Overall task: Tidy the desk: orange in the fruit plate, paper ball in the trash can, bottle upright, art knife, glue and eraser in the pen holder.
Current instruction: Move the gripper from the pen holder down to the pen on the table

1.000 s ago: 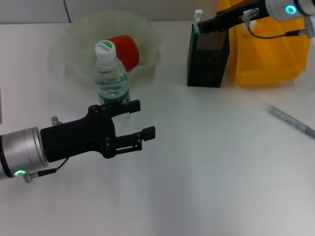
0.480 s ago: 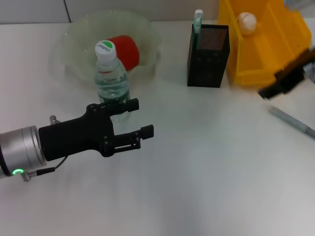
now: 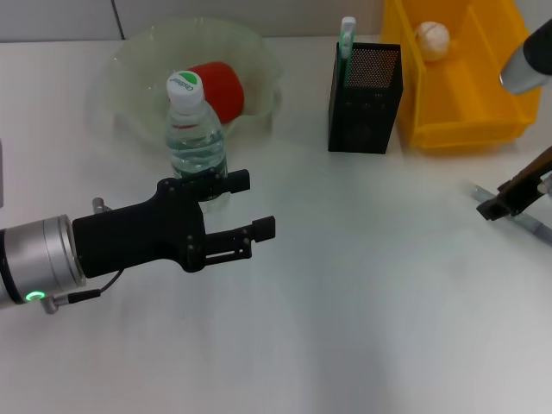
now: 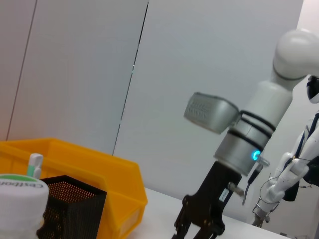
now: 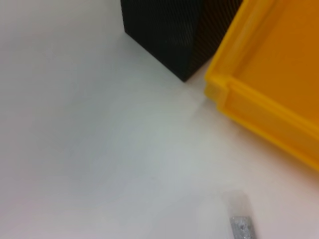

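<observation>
The water bottle (image 3: 196, 129) stands upright in front of the translucent fruit plate (image 3: 138, 60), which holds a red-orange fruit (image 3: 220, 86). My left gripper (image 3: 250, 204) is open and empty just in front of the bottle's base. The black mesh pen holder (image 3: 364, 97) has a green-and-white glue stick (image 3: 347, 33) in it. The paper ball (image 3: 432, 37) lies in the yellow bin (image 3: 457, 103). The grey art knife (image 3: 528, 222) lies flat at the right edge, and my right gripper (image 3: 496, 207) is low over its far end. No eraser shows.
In the right wrist view the pen holder's corner (image 5: 174, 35) and the yellow bin's rim (image 5: 259, 94) sit close together, the knife's tip (image 5: 241, 225) well apart at the bottom edge. The left wrist view shows the right arm (image 4: 239, 144) beyond the bin (image 4: 109, 179).
My right arm has swung from above the pen holder down and to the right, ending over the art knife. My left gripper has barely shifted.
</observation>
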Controlling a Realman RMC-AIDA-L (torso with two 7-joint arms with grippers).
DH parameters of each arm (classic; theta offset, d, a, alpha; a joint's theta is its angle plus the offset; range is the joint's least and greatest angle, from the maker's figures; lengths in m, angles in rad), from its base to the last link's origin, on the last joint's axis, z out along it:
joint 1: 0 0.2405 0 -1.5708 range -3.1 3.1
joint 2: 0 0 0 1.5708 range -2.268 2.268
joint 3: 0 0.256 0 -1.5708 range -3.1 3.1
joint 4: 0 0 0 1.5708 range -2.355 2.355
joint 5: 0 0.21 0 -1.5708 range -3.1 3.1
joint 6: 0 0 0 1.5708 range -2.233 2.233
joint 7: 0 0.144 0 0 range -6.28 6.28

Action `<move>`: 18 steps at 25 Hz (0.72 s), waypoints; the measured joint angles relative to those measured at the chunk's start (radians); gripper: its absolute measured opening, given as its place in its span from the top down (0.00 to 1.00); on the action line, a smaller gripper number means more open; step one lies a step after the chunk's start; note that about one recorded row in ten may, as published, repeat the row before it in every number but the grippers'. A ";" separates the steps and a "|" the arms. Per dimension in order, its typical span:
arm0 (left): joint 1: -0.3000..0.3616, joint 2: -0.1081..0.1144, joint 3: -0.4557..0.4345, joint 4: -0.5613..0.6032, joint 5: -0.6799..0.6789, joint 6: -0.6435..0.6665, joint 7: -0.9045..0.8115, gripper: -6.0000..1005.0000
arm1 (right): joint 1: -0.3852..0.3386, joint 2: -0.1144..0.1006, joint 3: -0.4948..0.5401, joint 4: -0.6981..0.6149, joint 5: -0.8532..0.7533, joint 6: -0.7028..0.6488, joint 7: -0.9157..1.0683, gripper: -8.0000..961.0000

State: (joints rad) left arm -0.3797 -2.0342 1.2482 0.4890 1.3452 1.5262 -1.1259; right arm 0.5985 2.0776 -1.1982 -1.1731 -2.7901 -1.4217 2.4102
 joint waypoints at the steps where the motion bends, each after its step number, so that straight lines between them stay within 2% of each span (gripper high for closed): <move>1: 0.000 0.000 0.000 0.000 0.000 0.000 0.000 0.21 | 0.000 0.000 0.000 0.013 0.000 0.012 -0.002 0.45; 5: -0.005 0.000 0.002 0.001 0.000 0.001 -0.004 0.21 | 0.000 0.000 0.000 0.035 0.000 0.051 -0.016 0.47; 7: -0.006 -0.002 0.002 0.001 0.000 -0.001 -0.005 0.21 | 0.003 -0.001 0.000 0.048 0.000 0.067 -0.018 0.57; 12: -0.006 -0.003 0.004 0.000 0.000 -0.004 -0.005 0.21 | 0.008 -0.001 0.001 0.069 0.001 0.080 -0.027 0.56; 18: -0.005 -0.004 0.002 -0.005 0.000 -0.005 -0.005 0.21 | 0.008 -0.001 -0.002 0.070 0.003 0.081 -0.031 0.67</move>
State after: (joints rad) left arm -0.3850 -2.0385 1.2504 0.4837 1.3452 1.5216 -1.1306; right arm 0.6067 2.0769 -1.2001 -1.1026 -2.7871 -1.3412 2.3795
